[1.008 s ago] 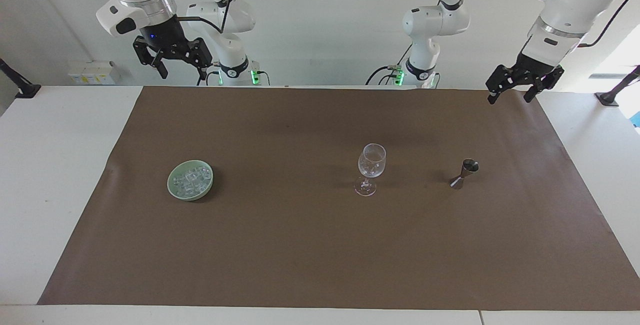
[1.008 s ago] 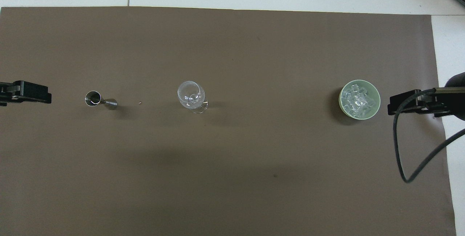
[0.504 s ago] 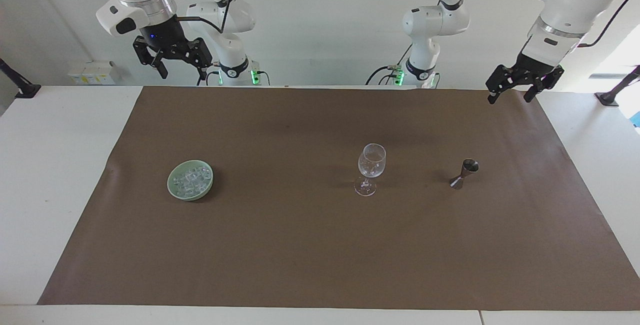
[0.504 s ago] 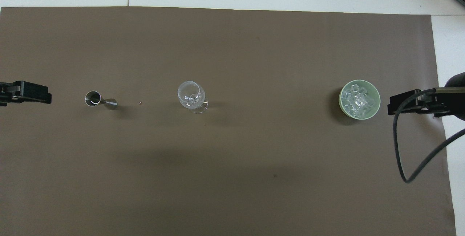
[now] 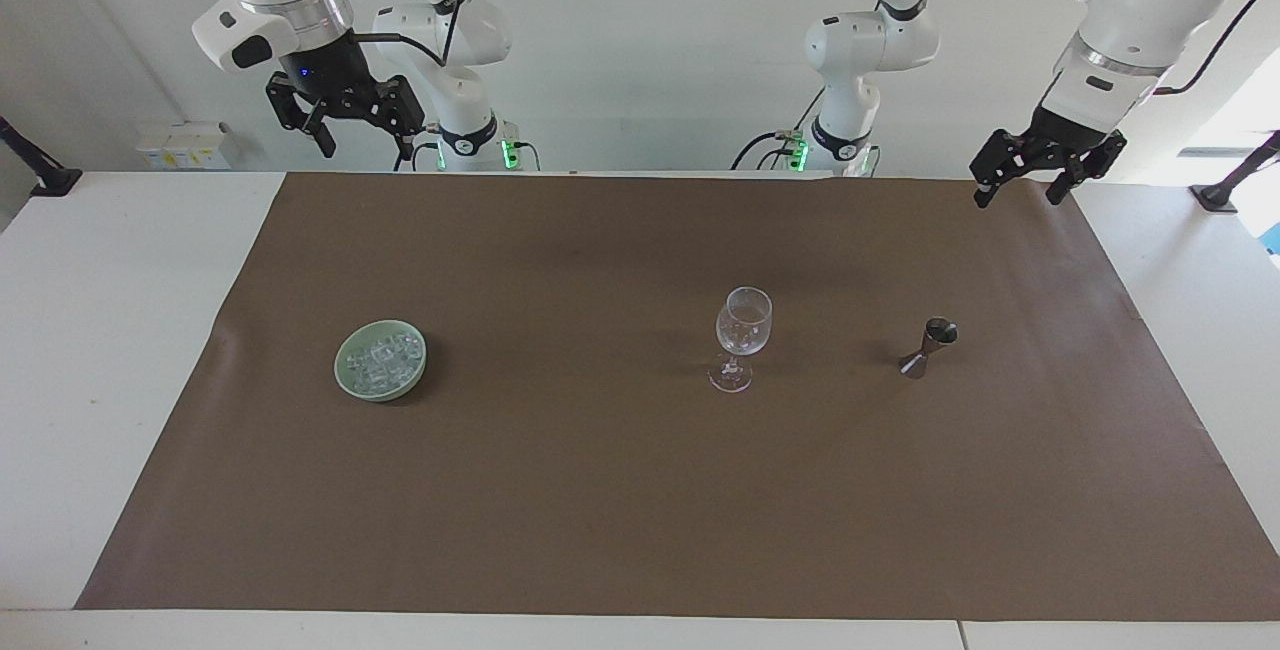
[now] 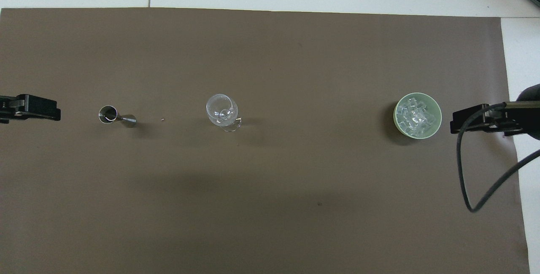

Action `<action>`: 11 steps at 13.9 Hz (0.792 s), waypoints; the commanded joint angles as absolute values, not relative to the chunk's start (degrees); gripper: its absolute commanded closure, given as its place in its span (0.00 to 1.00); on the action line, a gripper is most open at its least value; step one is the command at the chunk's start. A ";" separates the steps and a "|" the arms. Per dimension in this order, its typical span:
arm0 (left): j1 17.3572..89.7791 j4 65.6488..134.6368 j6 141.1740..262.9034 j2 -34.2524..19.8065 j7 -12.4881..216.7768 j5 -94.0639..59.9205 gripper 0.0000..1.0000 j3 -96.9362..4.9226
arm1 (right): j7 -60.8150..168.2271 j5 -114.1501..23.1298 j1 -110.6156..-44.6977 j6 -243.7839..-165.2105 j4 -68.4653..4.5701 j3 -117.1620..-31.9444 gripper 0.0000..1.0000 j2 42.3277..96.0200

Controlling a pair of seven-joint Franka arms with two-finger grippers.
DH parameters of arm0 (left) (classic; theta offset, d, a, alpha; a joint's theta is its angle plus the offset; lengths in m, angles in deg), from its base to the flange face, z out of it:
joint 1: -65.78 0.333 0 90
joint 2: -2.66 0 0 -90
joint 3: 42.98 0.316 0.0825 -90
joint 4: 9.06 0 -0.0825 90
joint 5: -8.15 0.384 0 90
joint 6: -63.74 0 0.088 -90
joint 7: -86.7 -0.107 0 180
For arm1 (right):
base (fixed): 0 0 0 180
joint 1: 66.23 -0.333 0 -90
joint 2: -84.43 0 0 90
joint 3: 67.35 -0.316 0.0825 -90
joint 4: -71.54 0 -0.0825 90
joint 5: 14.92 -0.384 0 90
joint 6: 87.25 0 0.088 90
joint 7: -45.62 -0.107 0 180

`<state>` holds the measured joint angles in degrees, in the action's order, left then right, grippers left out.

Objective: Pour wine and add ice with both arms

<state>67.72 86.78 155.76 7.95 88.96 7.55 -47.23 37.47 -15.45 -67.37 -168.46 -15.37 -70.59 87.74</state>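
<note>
Two white Franka arms are hanging above the robots' edge of a table covered with a brown mat (image 5: 640, 490), and both are waiting. The left gripper (image 5: 1022, 188) is hovering over the mat's side at the left arm's end, its fingers spread and gripping nothing. The right gripper (image 5: 360, 142) is hovering above the table edge at the right arm's end — its fingers are likewise spread and empty.

The facing view is showing both arms only in part, each with a silver wrist ring, and it is showing the wine glass (image 5: 741, 339) standing upright on its stem. The overhead view is showing only the grippers' black tips at its edges — the left gripper (image 6: 29, 108) and the right gripper (image 6: 485, 119) — but it is looking straight down into the vessels.

The ice (image 6: 417, 116) is lying heaped in a pale green bowl (image 6: 437, 126) toward the right arm's end of the mat, well below and apart from the right gripper's fingers. The wine glass (image 6: 222, 110) is standing near the middle, between the bowl and a metal jigger (image 6: 114, 115), which is standing toward the left arm's end, well apart from the left gripper.
</note>
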 commanded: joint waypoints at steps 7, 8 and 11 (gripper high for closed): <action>68.51 89.90 155.76 10.13 88.99 6.22 0.00 -46.76 | 36.92 -16.33 -66.49 -168.46 -16.79 -71.13 0.00 89.09; 68.51 91.04 156.81 10.57 89.16 5.61 0.00 -46.76 | 36.83 -16.33 -66.41 -168.55 -16.79 -71.13 0.00 89.09; 68.86 95.52 162.07 12.41 92.84 4.46 0.00 -46.76 | 36.92 -16.33 -66.41 -168.55 -16.79 -71.13 0.00 89.09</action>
<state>68.19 90.25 157.99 9.06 90.61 5.66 -46.66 37.47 -15.45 -67.37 -168.46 -15.37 -70.59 87.75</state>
